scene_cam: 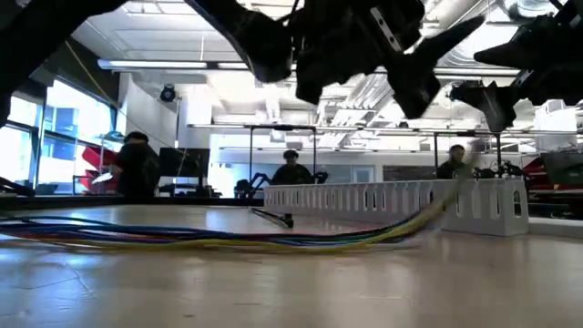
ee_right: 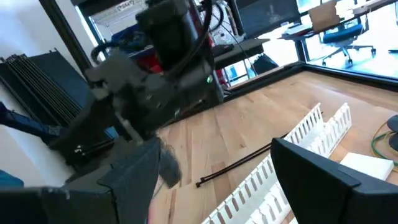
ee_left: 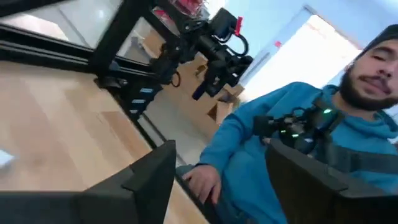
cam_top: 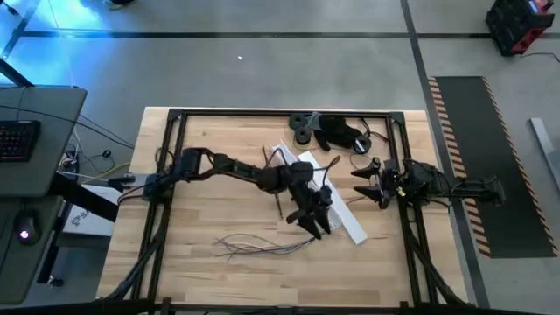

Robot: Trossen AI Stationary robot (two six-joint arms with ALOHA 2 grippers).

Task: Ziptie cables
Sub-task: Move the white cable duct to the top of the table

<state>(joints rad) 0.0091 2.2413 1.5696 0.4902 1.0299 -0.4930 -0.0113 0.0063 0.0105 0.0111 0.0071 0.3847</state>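
Left gripper (cam_top: pixel 313 219) reaches mid-table over the white slotted strips (cam_top: pixel 337 206), jaws wide, empty. Right gripper (cam_top: pixel 366 185) waits alongside, jaws wide. Cables (cam_top: pixel 258 245) lie before them; low view shows their colours.

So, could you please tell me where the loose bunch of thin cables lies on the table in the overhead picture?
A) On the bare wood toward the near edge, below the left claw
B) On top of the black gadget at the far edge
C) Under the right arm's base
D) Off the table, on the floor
A: in the high view the cables lie splayed on the table, nearer the bottom edge than the left claw.
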